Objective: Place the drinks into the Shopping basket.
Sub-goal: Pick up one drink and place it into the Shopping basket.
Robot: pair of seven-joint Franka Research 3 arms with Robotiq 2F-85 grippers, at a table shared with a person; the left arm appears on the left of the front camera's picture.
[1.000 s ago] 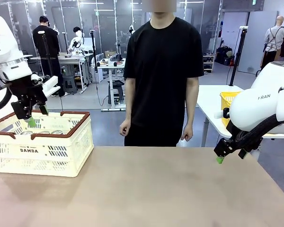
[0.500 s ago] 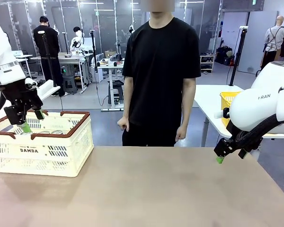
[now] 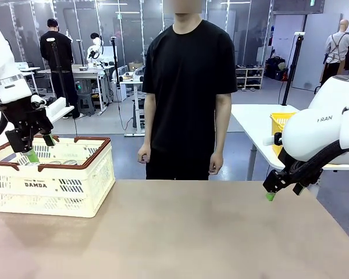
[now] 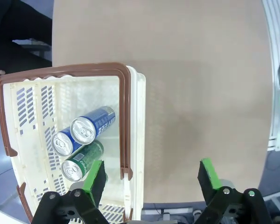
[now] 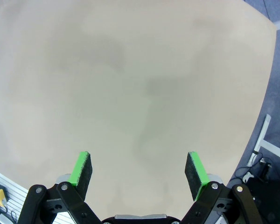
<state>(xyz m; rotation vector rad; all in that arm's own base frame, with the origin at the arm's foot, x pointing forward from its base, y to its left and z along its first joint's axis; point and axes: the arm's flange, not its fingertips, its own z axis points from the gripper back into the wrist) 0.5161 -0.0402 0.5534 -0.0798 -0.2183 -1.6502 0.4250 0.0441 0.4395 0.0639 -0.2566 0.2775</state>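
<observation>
The cream-white Shopping basket (image 3: pixel 52 186) with a brown rim stands at the table's left end, "DAMDA" on its side. Seen from the left wrist, the Shopping basket (image 4: pixel 28 121) holds three cans lying together: two blue drinks (image 4: pixel 91 126) (image 4: pixel 61 142) and one green drink (image 4: pixel 81 161). My left gripper (image 3: pixel 39 148) hangs open just above the basket's left part, nothing between its fingers; in its own view the left gripper (image 4: pixel 151 179) straddles the basket's rim. My right gripper (image 3: pixel 285 192) hovers open over the table's right edge; from the wrist the right gripper (image 5: pixel 137 170) has bare tabletop below it.
A person in a black shirt (image 3: pixel 189 87) stands at the far side, hands down at the sides. A yellow mesh basket (image 3: pixel 279 125) sits on a white table behind my right arm. The brown tabletop (image 3: pixel 186 232) stretches between basket and right gripper.
My left gripper drew back slightly to the left over the basket, then held still. The person shifted a little to the left. The right arm stayed put.
</observation>
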